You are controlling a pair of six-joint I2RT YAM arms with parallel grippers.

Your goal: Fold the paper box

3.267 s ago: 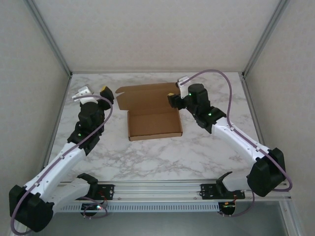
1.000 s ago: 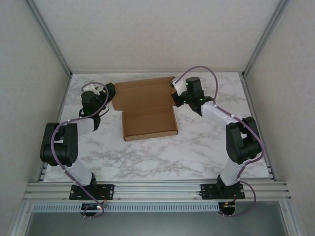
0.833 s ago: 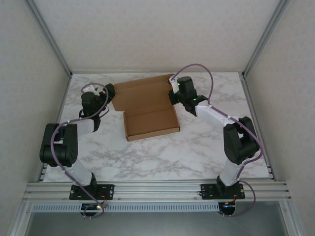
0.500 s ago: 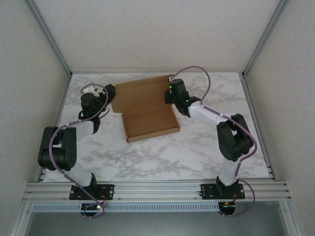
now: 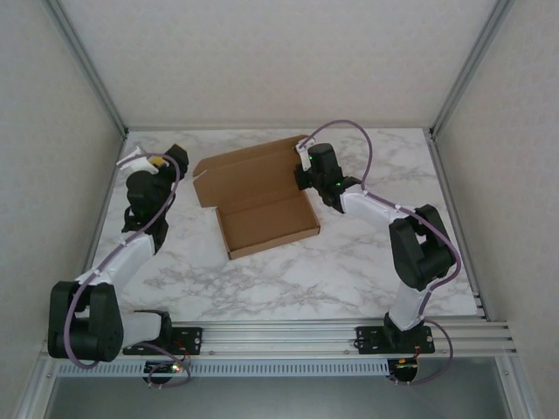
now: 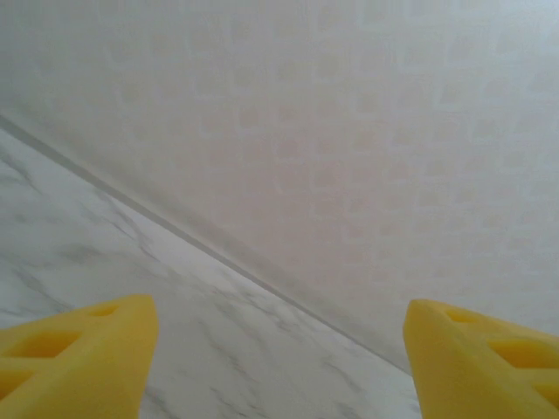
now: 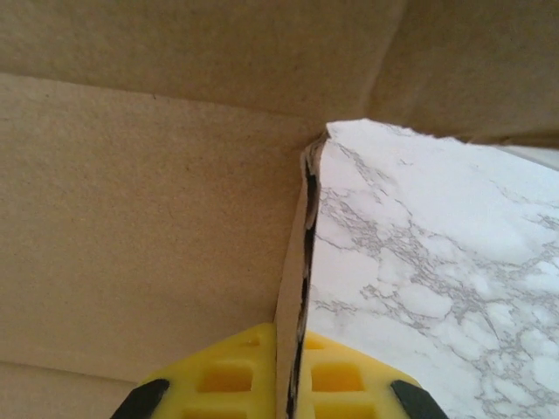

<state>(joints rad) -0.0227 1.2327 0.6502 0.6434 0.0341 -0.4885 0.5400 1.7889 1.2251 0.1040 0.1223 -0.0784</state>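
The paper box lies in the middle of the marble table as a brown cardboard tray with its lid flap spread open behind it. My right gripper is shut on the lid's right edge. In the right wrist view its yellow pads clamp the thin upright cardboard edge, the gripper pinching it, with the lid's panel to the left. My left gripper hangs open at the far left, apart from the box. In the left wrist view, nothing lies in the gripper, between its fingertips.
White walls and metal frame posts close in the table at the back and sides. The back wall meets the marble table just ahead of the left gripper. Bare marble stretches in front of the box.
My left arm has pulled away leftward from the lid's left corner and its jaws are still open. The right gripper has closed on the lid's right edge; the box has turned slightly.
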